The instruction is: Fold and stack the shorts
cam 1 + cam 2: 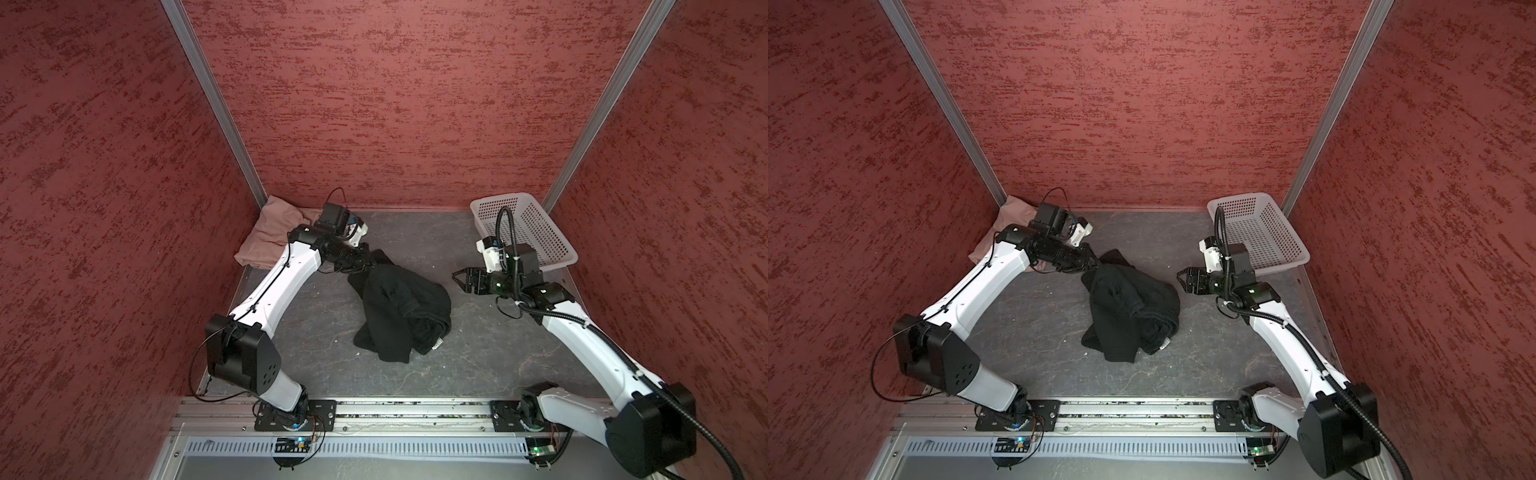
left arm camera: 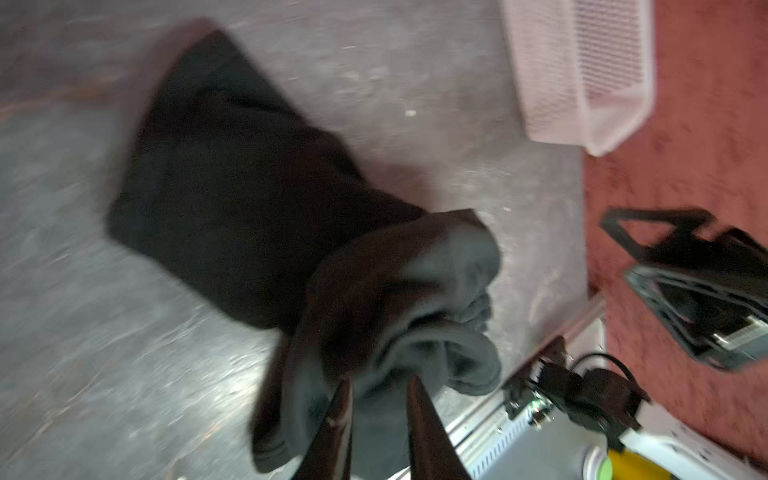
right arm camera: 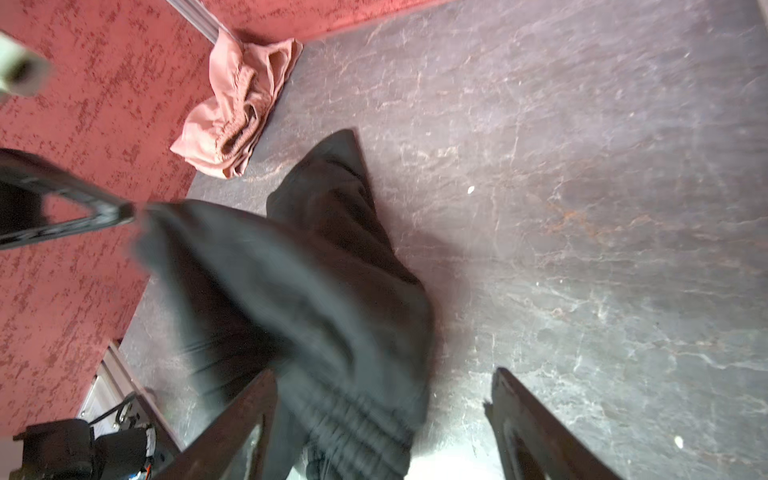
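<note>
Black fabric sits bunched in the middle of the grey table [image 1: 478,353]. These are the black shorts [image 1: 395,307], not yet folded. Their long axis runs roughly from 6 o'clock at the near end, where a white label [image 1: 437,343] pokes out, to 11 o'clock at the far tip.

That far tip meets the left gripper [image 1: 369,255], and in both top views black on black hides its jaws. The blurred left wrist view shows them a little apart with cloth bunched between, so I cannot tell whether it grips or has let go.

The right gripper [image 1: 458,280] hangs released and empty, jaws wide, just off the heap's edge at about 2 o'clock. From it the cloth lies toward 8 o'clock. Only the right wrist view shows the gathered waistband [image 3: 361,419] just beside one of its fingers. That suggests this arm is nearer the waist end and the left a leg end, and spreading the pair flat probably turns on that split.

Farther back, the pink shorts [image 1: 266,232] lie in a compact bundle in the 10 o'clock corner. From above the left arm partly covers them, but the right wrist view shows them whole. A white basket [image 1: 503,198] stands at 1 o'clock.
</note>
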You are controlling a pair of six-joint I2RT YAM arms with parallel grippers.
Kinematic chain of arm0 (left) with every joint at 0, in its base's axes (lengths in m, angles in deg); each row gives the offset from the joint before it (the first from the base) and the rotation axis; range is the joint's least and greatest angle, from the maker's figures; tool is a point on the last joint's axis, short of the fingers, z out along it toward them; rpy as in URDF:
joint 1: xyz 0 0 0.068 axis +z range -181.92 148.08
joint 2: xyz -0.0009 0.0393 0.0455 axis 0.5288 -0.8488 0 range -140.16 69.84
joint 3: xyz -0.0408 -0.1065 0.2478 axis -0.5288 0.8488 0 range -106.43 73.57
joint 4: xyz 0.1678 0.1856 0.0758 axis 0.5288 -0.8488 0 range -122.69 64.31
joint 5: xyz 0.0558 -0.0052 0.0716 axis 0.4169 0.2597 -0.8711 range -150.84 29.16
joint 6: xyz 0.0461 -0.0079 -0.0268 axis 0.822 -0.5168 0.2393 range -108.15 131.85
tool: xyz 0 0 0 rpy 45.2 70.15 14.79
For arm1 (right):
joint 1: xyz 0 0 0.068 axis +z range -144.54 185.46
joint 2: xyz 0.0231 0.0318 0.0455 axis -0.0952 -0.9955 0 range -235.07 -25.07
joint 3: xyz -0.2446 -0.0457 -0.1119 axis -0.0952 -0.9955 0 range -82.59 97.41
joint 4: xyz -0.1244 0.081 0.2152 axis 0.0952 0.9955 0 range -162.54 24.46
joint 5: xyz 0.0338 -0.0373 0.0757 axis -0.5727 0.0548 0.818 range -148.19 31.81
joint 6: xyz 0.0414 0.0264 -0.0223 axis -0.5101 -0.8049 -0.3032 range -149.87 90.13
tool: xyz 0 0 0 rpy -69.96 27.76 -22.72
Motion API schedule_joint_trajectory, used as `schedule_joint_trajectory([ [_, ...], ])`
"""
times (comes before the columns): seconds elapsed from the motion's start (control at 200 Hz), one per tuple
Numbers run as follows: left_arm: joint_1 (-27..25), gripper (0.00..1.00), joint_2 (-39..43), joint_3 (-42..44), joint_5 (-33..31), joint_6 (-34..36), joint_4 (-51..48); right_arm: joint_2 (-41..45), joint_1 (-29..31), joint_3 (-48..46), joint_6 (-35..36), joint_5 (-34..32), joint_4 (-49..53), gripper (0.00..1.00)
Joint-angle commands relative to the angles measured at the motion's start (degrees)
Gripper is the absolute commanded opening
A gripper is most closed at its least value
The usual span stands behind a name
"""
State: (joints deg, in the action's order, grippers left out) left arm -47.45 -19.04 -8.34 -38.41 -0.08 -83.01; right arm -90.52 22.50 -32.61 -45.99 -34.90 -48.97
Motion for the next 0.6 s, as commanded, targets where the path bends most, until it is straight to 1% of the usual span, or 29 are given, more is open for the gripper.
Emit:
schedule_joint_trajectory([
  [0.0,1.82,0.95,1.00,2.31,-15.33,2.76,0.71,0.35,2.68,-1.87,1.43,-2.47,1.74,0.81],
  [0.01,1.99,0.98,0.93,2.44,-15.98,2.93,0.61,0.31,3.12,-1.94,1.48,-3.03,2.09,0.81],
  [0.02,2.13,1.00,0.91,2.47,-16.38,3.10,0.56,0.19,3.51,-2.11,1.52,-3.48,2.46,0.81],
  [0.105,2.65,1.00,1.09,2.32,-18.31,3.55,0.41,-0.95,7.65,-3.79,0.87,-5.06,4.17,0.81],
  [0.175,0.43,0.99,2.75,2.44,-14.95,5.53,1.82,-1.80,12.23,-5.55,-1.33,-5.94,4.21,0.81],
  [0.225,-3.50,0.99,4.58,3.14,-13.12,7.73,3.54,-1.81,14.89,-6.89,-4.16,-6.12,4.11,0.81],
  [0.296,-11.37,0.99,6.52,4.84,-12.71,12.49,5.76,0.05,17.31,-8.34,-8.80,-9.18,5.38,0.81],
  [0.376,-20.27,0.99,8.11,7.94,-12.37,18.32,7.85,2.34,18.03,-7.29,-15.67,-16.16,13.20,0.82],
  [0.406,-22.86,0.99,8.53,9.06,-12.98,19.71,8.58,2.96,18.03,-7.02,-17.89,-17.38,15.94,0.83],
  [0.451,-25.91,0.99,8.61,10.33,-13.12,22.03,8.89,3.61,18.06,-7.56,-19.78,-15.66,17.76,0.85],
  [0.506,-29.20,0.99,8.15,11.35,-14.98,24.98,8.58,4.61,18.12,-9.20,-21.92,-12.82,18.00,0.85],
  [0.596,-32.61,0.99,5.64,11.02,-17.87,28.92,5.65,8.38,18.03,-12.04,-24.48,-11.33,17.12,0.86],
])
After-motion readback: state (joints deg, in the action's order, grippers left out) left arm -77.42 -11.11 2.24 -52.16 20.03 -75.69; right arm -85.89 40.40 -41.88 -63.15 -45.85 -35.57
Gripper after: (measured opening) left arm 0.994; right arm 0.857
